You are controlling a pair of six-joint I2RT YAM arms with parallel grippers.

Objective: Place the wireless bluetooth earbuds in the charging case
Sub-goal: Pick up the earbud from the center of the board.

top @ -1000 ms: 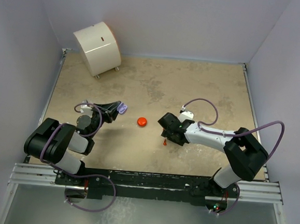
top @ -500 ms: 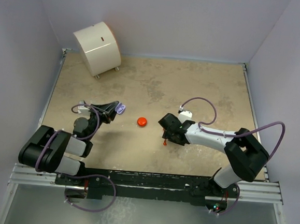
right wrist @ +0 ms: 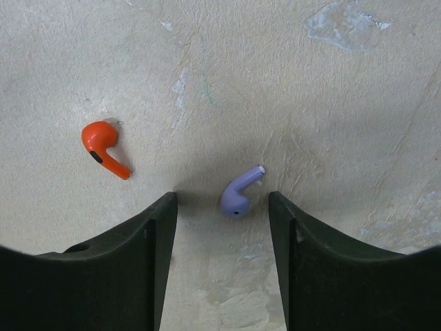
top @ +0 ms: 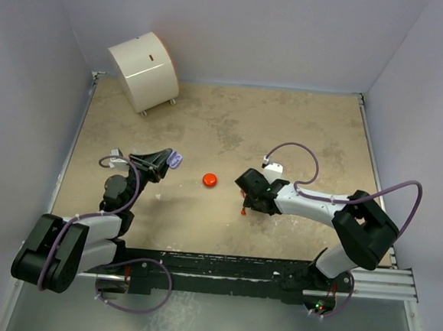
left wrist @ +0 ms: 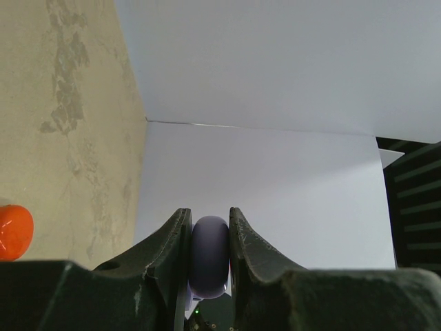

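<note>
**Pickup of lilac earbud about to start**

Right gripper (right wrist: 220, 207) low over the table (right wrist: 344, 103), jaws apart, one finger on each side of the lilac earbud (right wrist: 239, 194) and touching neither end of it. Nothing gripped on that side yet.

Left gripper (left wrist: 208, 221) lifted off the table on the left, clamped on the lilac case (left wrist: 209, 258), seen edge-on between the fingers. Impossible to tell from the wrist view whether its lid is up.

Step in hand, by the look of things: grasping the first earbud, with no earbud seated in the case so far.

Next move, as a judgement: closing squarely on so small a piece without flicking it sideways, then lifting and carrying it across to the held case.

Lilac earbud flat on the table, long axis on a diagonal across the gap; round head down and to the left in the right wrist view, stem up and to the right, tip close to the right-hand finger.

Orange earbud (right wrist: 103, 146) off to the left, outside the jaws, head up-left and stem down-right.

Red round piece (top: 209, 180) on the table between the two arms.
</note>
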